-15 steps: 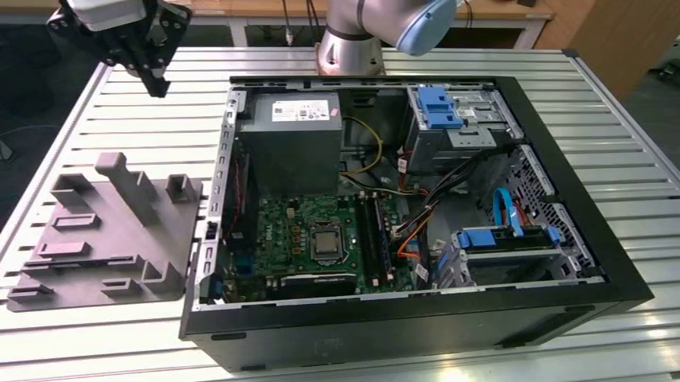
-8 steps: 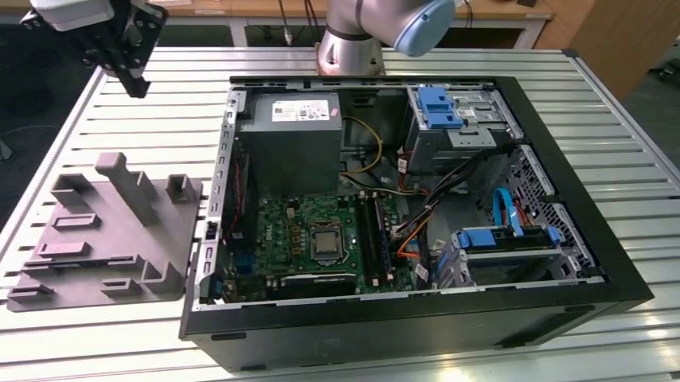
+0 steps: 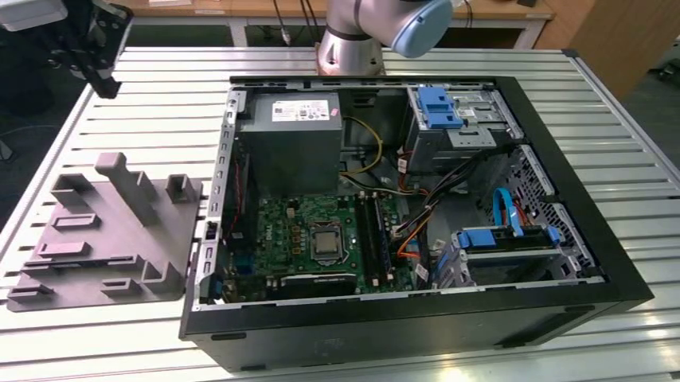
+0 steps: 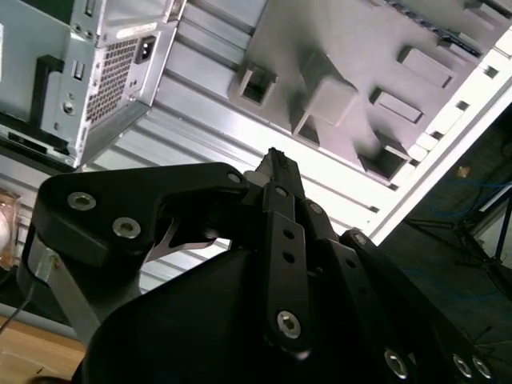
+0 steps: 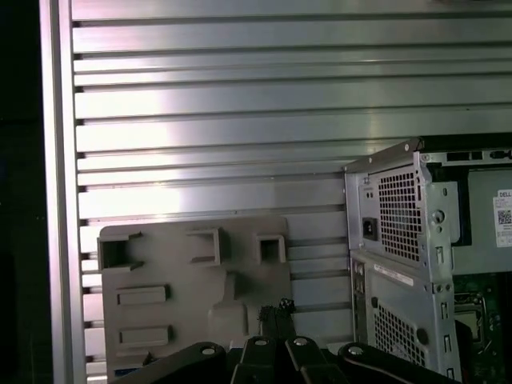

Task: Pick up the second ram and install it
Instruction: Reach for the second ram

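Note:
My gripper [image 3: 105, 89] hangs high above the table's far corner at the exterior view's left, well away from the open computer case [image 3: 552, 263]. Its black fingertips [image 4: 277, 160] are pressed together with nothing between them, and in the first wrist view the gripper [image 5: 277, 307] points down over the grey fixture tray [image 5: 184, 320]. A thin dark strip [image 3: 85, 259] lies in a long groove of that tray [image 3: 138, 231]; I cannot tell whether it is the second ram. The motherboard's memory slots [image 3: 374, 231] run as dark lines beside the processor socket [image 3: 322, 241].
The case lies on its side on the slatted aluminium table [image 3: 138, 111], with the power supply [image 3: 289, 135] at the far end and blue drive brackets [image 3: 441, 107] on the exterior view's right. The arm's base [image 3: 351, 48] stands behind the case. The tray carries upright blocks [image 3: 119, 171].

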